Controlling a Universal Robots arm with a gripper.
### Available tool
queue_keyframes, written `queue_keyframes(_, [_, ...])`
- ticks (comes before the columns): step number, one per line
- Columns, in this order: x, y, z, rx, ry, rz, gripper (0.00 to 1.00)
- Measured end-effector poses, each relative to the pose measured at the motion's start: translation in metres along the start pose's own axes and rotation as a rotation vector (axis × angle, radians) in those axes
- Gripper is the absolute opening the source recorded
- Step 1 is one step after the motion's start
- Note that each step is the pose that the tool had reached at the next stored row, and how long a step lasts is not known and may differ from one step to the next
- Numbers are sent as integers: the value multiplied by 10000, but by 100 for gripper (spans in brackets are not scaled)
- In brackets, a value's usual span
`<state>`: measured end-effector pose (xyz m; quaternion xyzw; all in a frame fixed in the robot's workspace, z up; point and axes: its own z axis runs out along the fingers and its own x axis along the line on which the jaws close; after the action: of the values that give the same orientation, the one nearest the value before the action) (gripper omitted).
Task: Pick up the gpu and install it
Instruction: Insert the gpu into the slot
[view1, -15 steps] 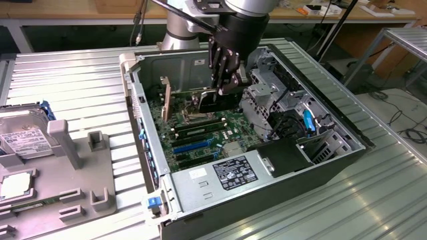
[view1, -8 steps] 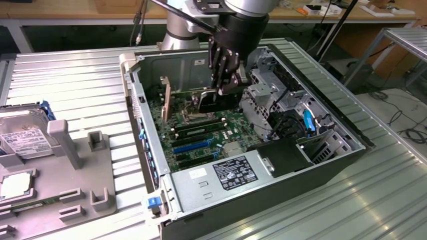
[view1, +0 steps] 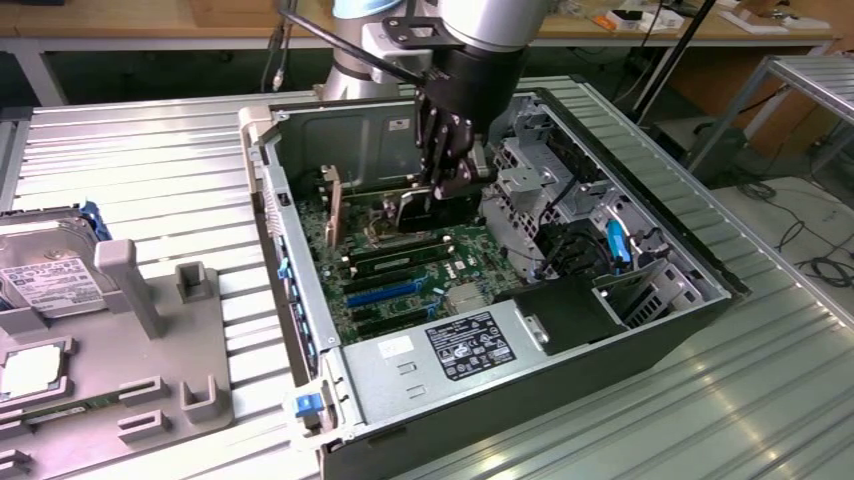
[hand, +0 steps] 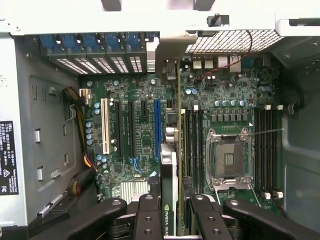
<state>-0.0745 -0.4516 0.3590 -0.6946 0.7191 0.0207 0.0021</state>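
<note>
Gpu (hand: 169, 160) is in my grip. Gripper (hand: 172, 201) is closed on its near end, one of my fingers (hand: 148, 215) on each face. Card stands on edge, green pcb alongside the black cooler.

In the exterior view the gpu (view1: 411, 212) hangs straight under my gripper (view1: 447, 180). It's down inside the open pc case (view1: 347, 140), right over the motherboard (view1: 400, 275). Can't tell if its bottom edge is in a slot or just above one.

At the end far from my hand, the silver bracket (hand: 170, 47) stops short of the case's rear wall, clear of the row of blue slot clips (hand: 100, 42).

Below the card, to one side of my fingers, there's a long blue slot (hand: 157, 127). Further out are a white slot (hand: 105, 132) and a finned silver heatsink (hand: 129, 191). On the other side of my fingers is the cpu socket (hand: 227, 160), w/ memory slots (hand: 267, 150) beyond it.

Further from the hand, same case: psu (view1: 447, 350) w/ a black label.

Outside the case, well apart from my hand toward the exterior view's left, a grey parts fixture (view1: 134, 300) has a hard drive (view1: 40, 280) in it. All of this sits on the ribbed metal table (view1: 147, 150).
</note>
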Motion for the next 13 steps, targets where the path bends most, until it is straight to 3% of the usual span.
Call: queue_keyframes(13, [-2,0,14,20,0,0,27])
